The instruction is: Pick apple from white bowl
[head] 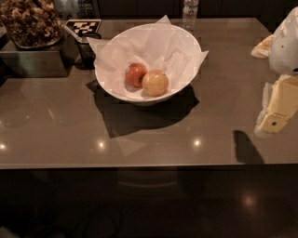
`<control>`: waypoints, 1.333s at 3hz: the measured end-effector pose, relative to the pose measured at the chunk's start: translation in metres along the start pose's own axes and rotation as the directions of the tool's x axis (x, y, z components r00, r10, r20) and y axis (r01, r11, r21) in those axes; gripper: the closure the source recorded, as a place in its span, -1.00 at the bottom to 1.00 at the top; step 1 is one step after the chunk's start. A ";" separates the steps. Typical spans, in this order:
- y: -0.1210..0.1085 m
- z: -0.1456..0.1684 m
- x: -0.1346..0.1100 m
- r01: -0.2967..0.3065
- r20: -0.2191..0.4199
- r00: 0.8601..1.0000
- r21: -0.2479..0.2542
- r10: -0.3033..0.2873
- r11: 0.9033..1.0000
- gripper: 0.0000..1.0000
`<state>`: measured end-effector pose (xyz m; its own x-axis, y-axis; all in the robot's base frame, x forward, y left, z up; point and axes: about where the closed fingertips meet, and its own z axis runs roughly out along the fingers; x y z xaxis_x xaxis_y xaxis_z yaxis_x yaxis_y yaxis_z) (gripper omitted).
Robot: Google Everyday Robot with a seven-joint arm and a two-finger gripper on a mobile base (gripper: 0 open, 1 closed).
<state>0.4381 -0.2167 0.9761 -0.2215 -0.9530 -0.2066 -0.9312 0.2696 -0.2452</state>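
My gripper point(274, 122) hangs at the right edge of the view, above the worktop point(56, 121) and well apart from the white bowl point(188, 76). The apple point(155, 82), pale and yellowish-pink, lies in the bowl on crinkled white paper point(153, 44), touching a redder apple point(135, 74) on its left. A water bottle point(189, 14) stands behind the bowl. A container of nuts point(29, 21) sits at the far left, a checkered marker point(84, 26) beside it.
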 end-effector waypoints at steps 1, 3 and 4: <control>0.000 0.000 0.000 0.000 0.000 1.000 0.000 0.000 1.000 -1.00; -0.034 0.010 -0.007 -0.081 0.131 0.989 0.103 0.068 0.991 -1.00; -0.075 0.021 -0.021 -0.139 0.270 0.958 0.148 0.095 0.979 -1.00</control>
<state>0.5191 -0.2135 0.9787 -0.2227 -0.8501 -0.4772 -0.8382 0.4169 -0.3515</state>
